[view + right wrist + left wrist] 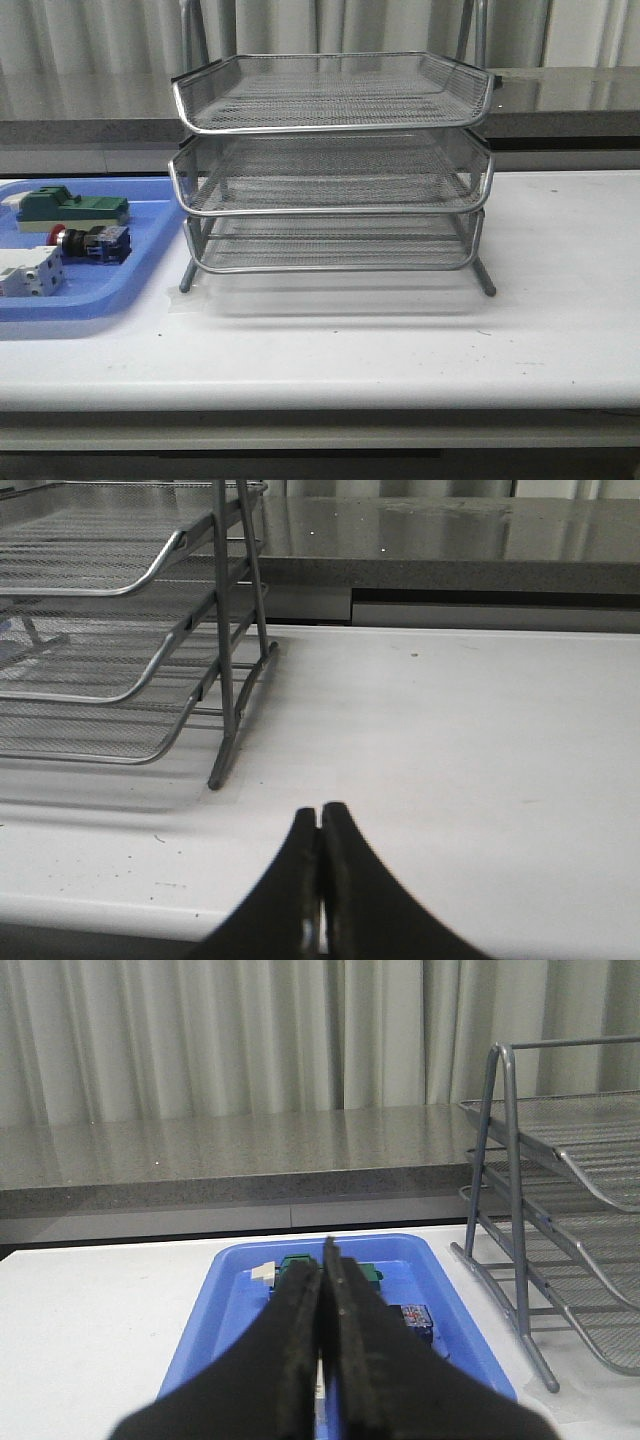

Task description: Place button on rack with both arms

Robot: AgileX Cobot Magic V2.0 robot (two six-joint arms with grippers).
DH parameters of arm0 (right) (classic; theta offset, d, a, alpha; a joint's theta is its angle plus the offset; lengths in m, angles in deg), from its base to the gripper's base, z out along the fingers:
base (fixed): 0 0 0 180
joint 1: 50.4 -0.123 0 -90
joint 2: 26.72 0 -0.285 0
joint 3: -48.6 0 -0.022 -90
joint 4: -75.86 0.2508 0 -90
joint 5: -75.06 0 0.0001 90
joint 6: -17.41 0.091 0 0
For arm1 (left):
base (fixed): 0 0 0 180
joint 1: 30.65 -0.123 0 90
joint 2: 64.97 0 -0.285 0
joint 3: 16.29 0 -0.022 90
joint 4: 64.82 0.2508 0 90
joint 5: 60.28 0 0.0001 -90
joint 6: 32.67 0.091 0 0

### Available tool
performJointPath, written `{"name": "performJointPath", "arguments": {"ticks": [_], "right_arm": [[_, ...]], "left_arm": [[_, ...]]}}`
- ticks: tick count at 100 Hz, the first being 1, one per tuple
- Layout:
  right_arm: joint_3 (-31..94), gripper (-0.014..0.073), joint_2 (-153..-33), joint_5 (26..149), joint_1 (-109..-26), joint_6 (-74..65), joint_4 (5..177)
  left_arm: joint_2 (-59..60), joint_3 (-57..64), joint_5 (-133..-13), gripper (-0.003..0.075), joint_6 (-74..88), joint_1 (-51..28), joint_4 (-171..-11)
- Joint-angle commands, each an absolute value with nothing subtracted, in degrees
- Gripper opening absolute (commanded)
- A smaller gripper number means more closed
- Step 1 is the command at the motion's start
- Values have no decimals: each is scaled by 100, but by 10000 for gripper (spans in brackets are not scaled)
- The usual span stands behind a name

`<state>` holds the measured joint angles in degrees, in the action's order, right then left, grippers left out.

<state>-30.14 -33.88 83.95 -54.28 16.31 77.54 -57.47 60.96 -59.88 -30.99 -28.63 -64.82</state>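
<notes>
- No readable writing or brand on any part; labels too small/blurred.
- Button (88, 241) lies on its side in blue tray (150, 255), red cap toward tray's left, btwn green block (72, 207) behind and white terminal block (28, 271) in front.
- Blue tray sits at table's left edge, its right rim just beside rack (333, 165) leg.
- Rack mid-table, 3 mesh tiers, all bare.
- White table (560, 300): wide bare surface right of rack and along front edge.
- Left gripper (322, 1345) over blue tray, fingers pressed together, holding nothing.
- Right gripper (320, 880) over bare table right of rack, fingers together, holding nothing.
</notes>
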Motion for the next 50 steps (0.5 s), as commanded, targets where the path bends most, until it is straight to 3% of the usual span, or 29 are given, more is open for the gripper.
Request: {"name": "performJointPath", "arguments": {"ticks": [1, 50], "right_arm": [[-2937, -60, -3270, 7911, -5399, 1635, 7727], [-2937, -60, -3270, 7877, -5399, 1623, 7701]], "left_arm": [[-5933, 6373, -5531, -20, -3160, -2867, -6482], [-5933, 6373, -5531, -20, -3160, -2867, -6482]]}}
